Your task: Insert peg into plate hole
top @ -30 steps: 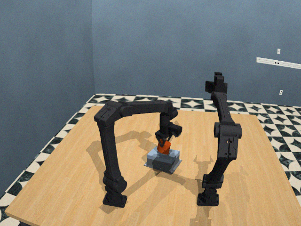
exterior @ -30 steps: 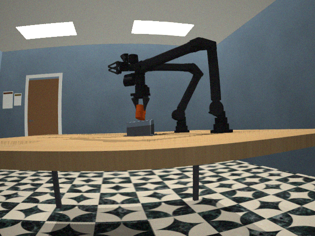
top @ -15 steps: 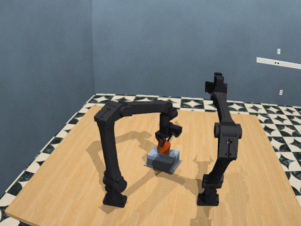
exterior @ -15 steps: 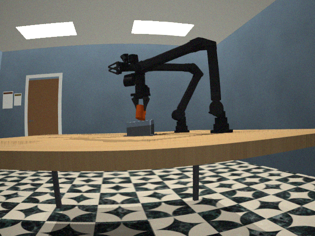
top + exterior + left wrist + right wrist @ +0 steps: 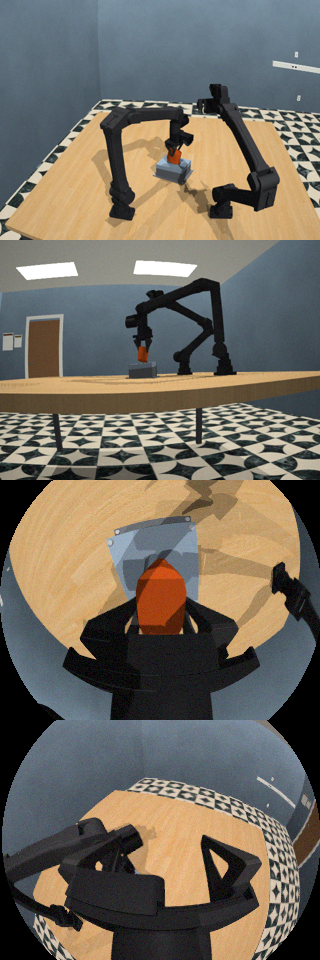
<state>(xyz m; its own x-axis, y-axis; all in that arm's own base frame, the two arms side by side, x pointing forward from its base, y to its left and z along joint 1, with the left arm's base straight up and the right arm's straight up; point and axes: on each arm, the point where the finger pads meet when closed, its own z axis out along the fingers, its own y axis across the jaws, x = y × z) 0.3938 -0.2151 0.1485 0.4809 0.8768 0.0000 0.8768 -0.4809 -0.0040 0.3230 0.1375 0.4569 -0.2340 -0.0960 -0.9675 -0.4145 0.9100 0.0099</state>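
Note:
An orange peg (image 5: 174,158) (image 5: 142,356) (image 5: 161,587) leans slightly, its lower end at the top face of the blue-grey block-like plate (image 5: 168,173) (image 5: 142,372) (image 5: 155,536). My left gripper (image 5: 175,152) (image 5: 142,350) (image 5: 161,599) points down and is shut on the peg's upper part. The peg and its shadow hide the hole, and I cannot tell whether the peg's lower end touches the plate or is over the hole. My right gripper (image 5: 201,105) (image 5: 161,839) is open and empty, raised well above the table and away from the plate.
The plate's thin base flange (image 5: 186,179) rests on the wooden table (image 5: 77,186) (image 5: 103,387). In the top view the left arm (image 5: 116,157) arches over from the left, and the right arm (image 5: 244,136) rises on the right. The left arm (image 5: 50,847) also shows close by in the right wrist view.

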